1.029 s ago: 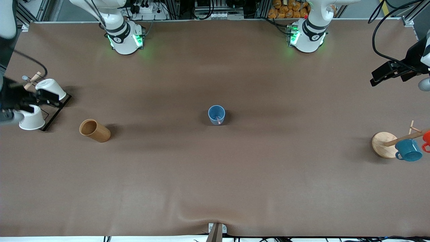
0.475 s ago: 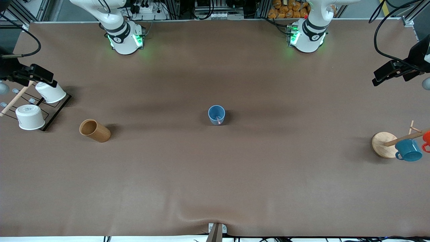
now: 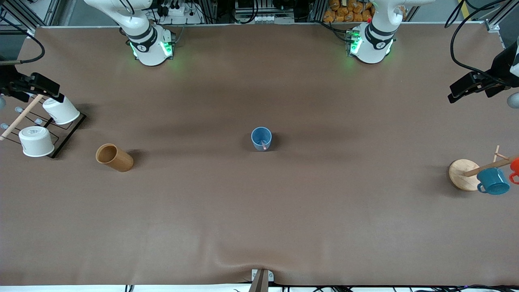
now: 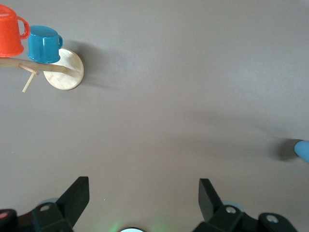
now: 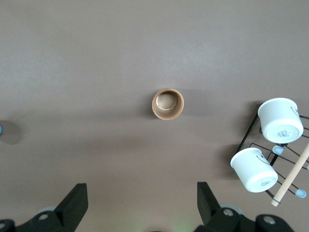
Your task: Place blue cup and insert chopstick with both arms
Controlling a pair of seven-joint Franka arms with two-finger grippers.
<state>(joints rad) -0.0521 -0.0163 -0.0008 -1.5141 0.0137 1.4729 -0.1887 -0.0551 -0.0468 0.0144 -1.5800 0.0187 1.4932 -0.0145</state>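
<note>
The blue cup [image 3: 261, 138] stands upright in the middle of the table, and the pinkish chopstick [image 3: 264, 144] leans inside it. My right gripper [image 3: 43, 86] hangs open and empty above the white-cup rack at the right arm's end; its own view shows it [image 5: 141, 198] holding nothing. My left gripper [image 3: 463, 89] is open and empty in the air over the left arm's end of the table. In its own view the gripper [image 4: 143, 193] is bare, and only a sliver of the blue cup [image 4: 303, 150] shows at the frame's edge.
A brown wooden cup [image 3: 114, 157] stands between the rack and the blue cup. Two upturned white cups [image 3: 61, 110] [image 3: 36, 141] sit on a black wire rack [image 3: 69, 136]. A mug tree with a round wooden base [image 3: 462, 174] carries a teal mug [image 3: 492, 181] and an orange mug [image 3: 515, 167].
The right gripper rose off the white-cup rack and drew back toward the robots' side. The left gripper barely shifted. Cup and chopstick have stayed put.
</note>
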